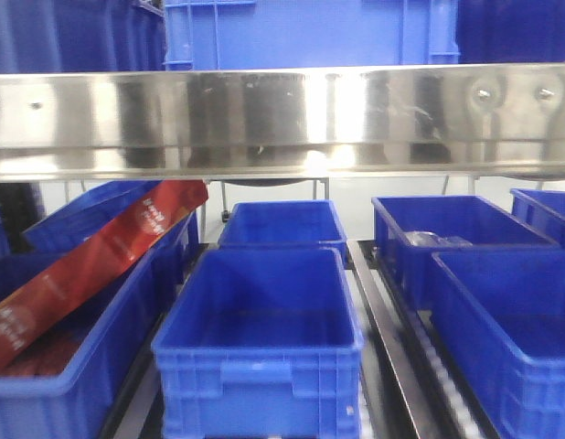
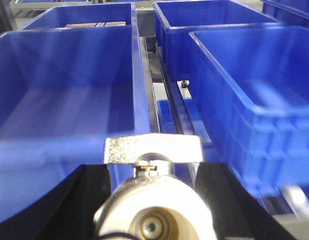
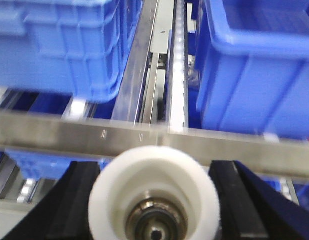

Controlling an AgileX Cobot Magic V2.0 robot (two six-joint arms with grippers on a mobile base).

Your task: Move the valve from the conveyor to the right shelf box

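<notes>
The left pincer [image 2: 154,172] was clamped on a small silvery metal valve [image 2: 153,212] with a white plastic cap. A deep blue plastic bin [image 2: 59,100] lay ahead-left of it and a matching bin [image 2: 254,90] ahead-right. Releasing over the grey metal track [image 2: 162,95] between them would probably miss both. The right pincer [image 3: 154,170] was empty, with the steel shelf rail [image 3: 54,132] just ahead.

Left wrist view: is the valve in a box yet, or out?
Out. The valve sits clamped between the left gripper's black fingers, with the blue boxes ahead of it.
</notes>
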